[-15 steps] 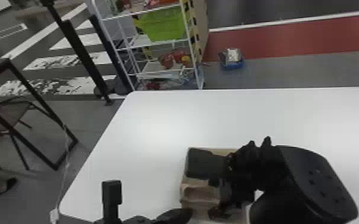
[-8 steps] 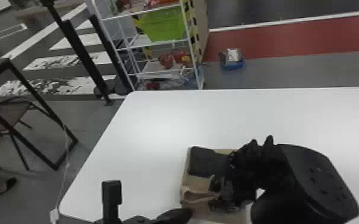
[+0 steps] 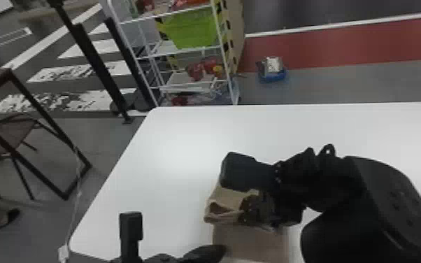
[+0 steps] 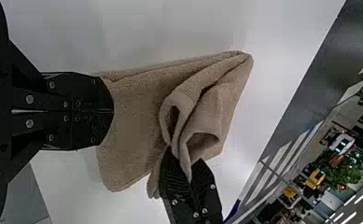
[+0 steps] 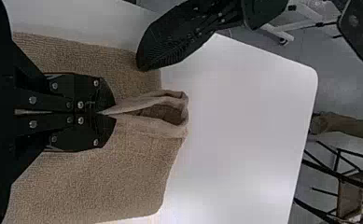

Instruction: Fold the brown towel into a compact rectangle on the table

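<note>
The right claw (image 3: 246, 210) is clenched on a raised, looped fold of the brown towel (image 3: 251, 241), which lies on the near part of a white table (image 3: 171, 147). The left claw (image 3: 220, 249) is closed, at the towel's near left side. Past the far edge stands a shelf rack (image 3: 185, 81); at left, a chair (image 3: 16, 134).

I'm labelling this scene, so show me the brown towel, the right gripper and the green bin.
Brown towel (image 4: 135, 112), left wrist view: its flatter part beside the raised folds.
Right gripper (image 5: 110, 113), right wrist view: between its fingertips.
Green bin (image 3: 195, 29), head view: its front face.
</note>
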